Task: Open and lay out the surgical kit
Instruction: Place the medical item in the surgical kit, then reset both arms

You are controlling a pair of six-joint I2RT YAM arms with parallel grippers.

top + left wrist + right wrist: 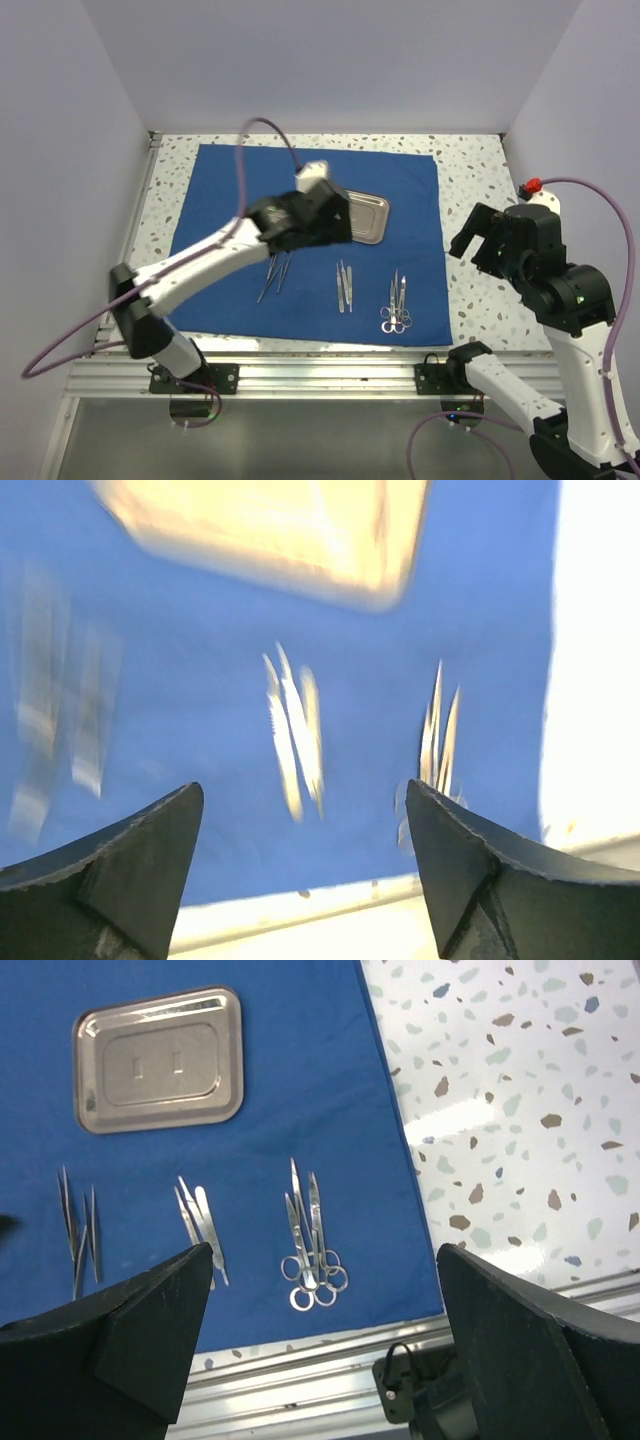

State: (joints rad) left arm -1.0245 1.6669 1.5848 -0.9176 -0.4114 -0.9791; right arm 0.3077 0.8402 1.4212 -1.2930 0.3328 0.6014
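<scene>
- The left gripper hangs over the middle of the blue cloth, its two fingers spread wide with nothing between them. Its wrist picture is blurred.
- The right gripper is off the cloth, above the speckled table on the right side. Its fingers are also wide apart and hold nothing.
- The cloth lies opened out flat on the table, its longer side running left to right.
- The steel tray sits on the cloth toward the far side, flat and right way up, long axis left to right. From above, the left arm covers its left end.
- Three groups of instruments lie in a row on the cloth between the tray and the near edge, well apart from each other.
- The left group, thin tweezers, has its long axis near to far, leaning slightly.
- The middle group, flat slim tools, lies the same way.
- The right group, ring-handled forceps, lies just beside one another, the rings toward the near edge and the tips pointing toward the far side.
</scene>
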